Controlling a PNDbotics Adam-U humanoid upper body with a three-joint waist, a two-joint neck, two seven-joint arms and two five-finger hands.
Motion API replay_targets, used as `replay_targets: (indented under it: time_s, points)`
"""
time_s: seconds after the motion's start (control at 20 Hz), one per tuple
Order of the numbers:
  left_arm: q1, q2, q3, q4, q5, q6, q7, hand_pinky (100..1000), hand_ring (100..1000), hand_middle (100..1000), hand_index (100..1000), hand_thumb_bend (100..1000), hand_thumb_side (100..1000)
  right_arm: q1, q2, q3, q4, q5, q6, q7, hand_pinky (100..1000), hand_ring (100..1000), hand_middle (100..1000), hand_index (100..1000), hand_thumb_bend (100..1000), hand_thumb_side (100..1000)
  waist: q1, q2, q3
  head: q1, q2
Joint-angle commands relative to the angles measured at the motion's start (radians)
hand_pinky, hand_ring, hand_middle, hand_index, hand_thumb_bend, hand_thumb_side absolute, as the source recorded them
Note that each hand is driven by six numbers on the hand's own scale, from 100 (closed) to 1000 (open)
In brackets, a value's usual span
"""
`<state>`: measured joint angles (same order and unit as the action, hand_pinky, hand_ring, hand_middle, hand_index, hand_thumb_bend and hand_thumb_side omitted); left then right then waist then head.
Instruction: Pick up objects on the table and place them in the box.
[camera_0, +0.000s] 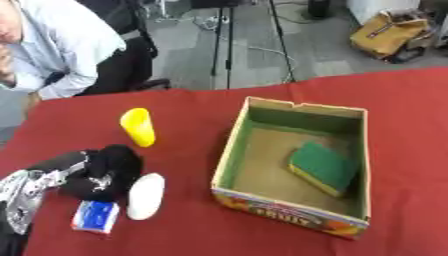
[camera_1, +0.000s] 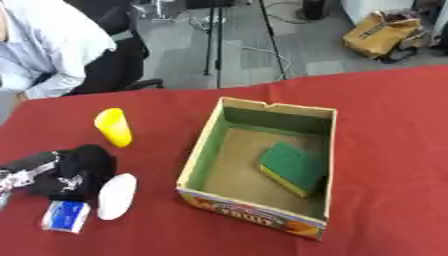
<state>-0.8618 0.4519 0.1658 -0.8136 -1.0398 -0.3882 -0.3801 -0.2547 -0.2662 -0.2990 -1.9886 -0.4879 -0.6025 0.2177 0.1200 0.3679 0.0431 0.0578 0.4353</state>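
Left hand (fingers unclear) at black cap.

A red-covered table carries an open cardboard box with green inner walls and printed lettering on its near side. Inside it, toward the right wall, a green sponge with a yellow underside lies tilted on the box floor. Left of the box, a yellow cup stands upright. The left hand, silver and black, comes in from the lower left and hangs over the table at a black cap beside a white oval object, its fingers apparently curled downward, though the blur makes this uncertain. A small blue and white packet lies just below the cap, beside the white object.
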Motion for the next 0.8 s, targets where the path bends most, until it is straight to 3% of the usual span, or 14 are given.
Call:
replay_targets:
  time_s: [0.05,0.35,0.6,0.75,0.8]
  points:
    - [-0.015,0.033,-0.001,0.003,0.007,0.008,-0.011,388,568,572,776,100,587,-0.004,-0.006,-0.004,-0.011,0.007,0.001,-0.005,876,831,639,653,100,1000,-0.002,-0.019,0.002,0.004,-0.008]
    - [-0.024,0.03,-0.003,0.008,0.046,0.007,-0.044,238,459,430,611,100,584,-0.002,-0.004,-0.003,-0.011,0.014,0.005,-0.008,877,832,639,653,100,1000,-0.001,-0.022,0.004,0.005,-0.007]
    - [-0.028,0.028,-0.005,0.004,0.08,-0.003,-0.079,171,401,362,520,100,577,-0.001,-0.004,-0.004,-0.011,0.016,0.006,-0.011,877,833,639,653,100,1000,0.0,-0.022,0.005,0.005,-0.008]
    - [-0.029,0.028,-0.004,0.001,0.094,-0.005,-0.092,164,395,355,511,100,563,-0.001,-0.004,-0.004,-0.011,0.018,0.006,-0.013,878,833,639,653,100,1000,0.0,-0.022,0.005,0.005,-0.009]
    - [-0.03,0.026,-0.004,0.0,0.102,-0.007,-0.095,122,368,321,471,100,497,-0.001,-0.003,-0.004,-0.011,0.02,0.007,-0.012,879,834,640,653,100,1000,0.0,-0.022,0.005,0.005,-0.009]
